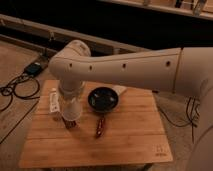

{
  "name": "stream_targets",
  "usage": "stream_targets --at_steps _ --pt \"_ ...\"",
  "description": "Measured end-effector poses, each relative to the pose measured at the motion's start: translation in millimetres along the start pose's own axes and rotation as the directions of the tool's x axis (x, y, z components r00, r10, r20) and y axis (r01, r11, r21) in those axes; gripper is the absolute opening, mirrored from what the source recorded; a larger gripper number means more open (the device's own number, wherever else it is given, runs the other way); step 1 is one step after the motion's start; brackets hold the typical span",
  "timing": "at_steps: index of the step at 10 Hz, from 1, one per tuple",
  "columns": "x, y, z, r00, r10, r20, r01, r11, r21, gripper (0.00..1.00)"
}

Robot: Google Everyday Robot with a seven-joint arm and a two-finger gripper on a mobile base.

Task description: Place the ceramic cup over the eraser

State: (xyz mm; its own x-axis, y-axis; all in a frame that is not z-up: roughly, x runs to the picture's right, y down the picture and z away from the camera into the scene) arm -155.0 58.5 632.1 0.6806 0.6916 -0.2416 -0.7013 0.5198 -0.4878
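Gripper (71,102): left of frame centre, below the arm's white elbow, pointing down over the left part of the table; fingers drawn together, clamped on the ceramic cup (72,112). Fingers largely hidden behind wrist and cup.

Ceramic cup: one. White, tapered, held well above the table surface, directly under the gripper. Whether mouth up or down: cannot tell.

Eraser (69,123): one. Small dark block with reddish marks, lower left of centre, directly beneath the cup and partly hidden by it; only its lower edge showing. Touching the cup or just apart: cannot tell.

Black bowl (103,98): one. Round, near frame centre, just right of the gripper and cup, apart from both.

Red-and-dark stick (100,127): one. Slim, lying below the bowl, right of the eraser, near it but not touching.

White tube (54,100): one. Flat, labelled, at the table's left side, just left of the gripper.

Wooden table (135,135): one. Slatted top, lower half of frame.

Cables (17,90): several, on the floor at far left.
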Motion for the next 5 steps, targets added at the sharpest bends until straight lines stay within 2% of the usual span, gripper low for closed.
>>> stream_targets --at_steps 2,5 --pt "-1 10 14 0.999 -0.039 0.001 0.039 0.999 0.001 0.0" --pt "-3 25 33 0.994 -0.111 0.026 0.11 0.993 0.03 0.0"
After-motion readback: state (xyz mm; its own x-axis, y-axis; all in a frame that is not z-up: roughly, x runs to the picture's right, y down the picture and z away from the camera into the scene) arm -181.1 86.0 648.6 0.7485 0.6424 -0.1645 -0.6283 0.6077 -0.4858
